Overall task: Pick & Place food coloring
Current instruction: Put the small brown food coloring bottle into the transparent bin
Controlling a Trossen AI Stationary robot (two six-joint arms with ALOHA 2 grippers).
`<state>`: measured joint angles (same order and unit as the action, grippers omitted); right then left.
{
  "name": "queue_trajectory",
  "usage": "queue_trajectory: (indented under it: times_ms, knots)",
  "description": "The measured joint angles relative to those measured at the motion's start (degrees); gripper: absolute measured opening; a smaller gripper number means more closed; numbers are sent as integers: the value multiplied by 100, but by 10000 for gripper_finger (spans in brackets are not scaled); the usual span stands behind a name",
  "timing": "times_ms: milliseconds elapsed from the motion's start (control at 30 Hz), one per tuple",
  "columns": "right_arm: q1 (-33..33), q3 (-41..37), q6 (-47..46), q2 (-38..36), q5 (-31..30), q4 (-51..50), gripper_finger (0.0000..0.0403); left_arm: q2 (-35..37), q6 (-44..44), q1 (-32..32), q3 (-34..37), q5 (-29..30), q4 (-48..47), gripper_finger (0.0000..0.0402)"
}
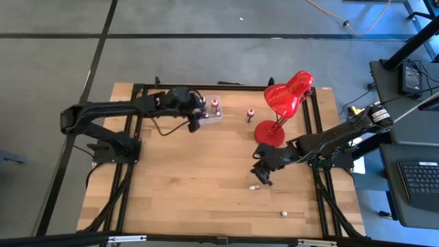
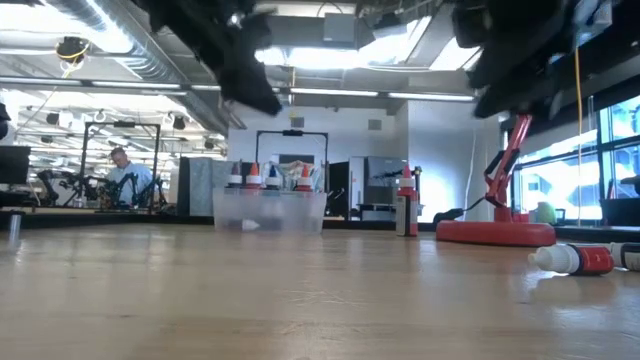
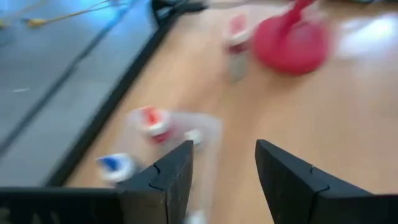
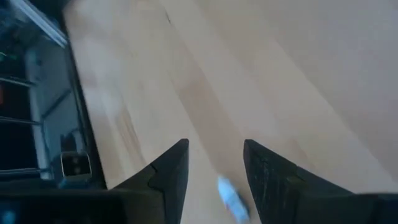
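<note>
Near edge: one small round white piece left lying on worktop (image 1: 192, 185), a bottle lying just beside right claw (image 1: 263, 177); fingers parted, nothing gripped, poised above it. One bottle (image 1: 250, 114) standing near lamp (image 1: 285, 103), unplaced. Far: several bottles seen already in clear box (image 1: 209, 110); left claw (image 1: 194, 122) over box, parted, empty. Judged: partly done

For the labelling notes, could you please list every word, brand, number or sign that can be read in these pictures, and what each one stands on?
No text can be read in any view.
Food coloring bottles in the clear plastic box: any labels are too small to read.
Bottle lying on the table: red label, print too blurred to read.
Red desk lamp: no marking shows.
Laptop beside the table: keys too small to read.
</note>
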<state>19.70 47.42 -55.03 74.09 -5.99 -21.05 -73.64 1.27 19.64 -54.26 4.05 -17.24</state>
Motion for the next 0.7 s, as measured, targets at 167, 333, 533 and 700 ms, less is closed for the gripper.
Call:
queue_trajectory:
  times_ms: [167,333,533,700]
  knots:
    - [158,750,-826,71,443,-2062,156,293,-738,-583,0,-612,316,169]
    - [387,669,-1409,90,578,-2454,156,210,-1392,-1395,2,-662,980,169]
    - [619,353,-1524,140,624,-2289,156,-165,-1554,-2425,0,-473,1714,169]
    - [639,240,-1525,220,526,-2159,156,-671,-1914,-3097,0,-46,2306,169]
